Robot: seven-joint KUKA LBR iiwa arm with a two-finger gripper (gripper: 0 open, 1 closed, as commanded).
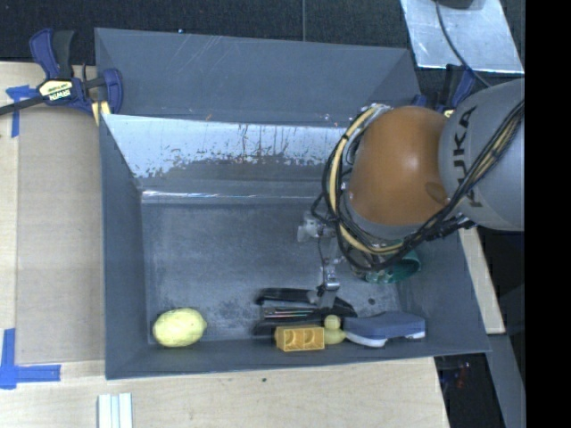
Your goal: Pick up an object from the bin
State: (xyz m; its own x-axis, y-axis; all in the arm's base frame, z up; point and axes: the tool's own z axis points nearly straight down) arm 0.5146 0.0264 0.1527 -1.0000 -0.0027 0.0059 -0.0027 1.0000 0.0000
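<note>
A pair of black bar-shaped things (pixel 285 304) lies side by side on the bin's floor, close to the near wall and right of the middle, both running left to right. The gripper (pixel 328 289) hangs over their right ends, and it is hidden whether it touches them; whether it is open or closed cannot be told either. Just nearer, against the near wall, sits a yellow toy block (pixel 299 338), with a small pale yellow ball (pixel 333 326) touching its right side. Right of the ball lies a blue and grey flat-bodied thing (pixel 385 330). A teal thing (pixel 408 266) peeps out under the arm's orange cover (pixel 397 172) by the right wall. Well apart, in the near left corner of the grey bin (pixel 120 266), rests a yellow lemon-like fruit (pixel 179 327).
</note>
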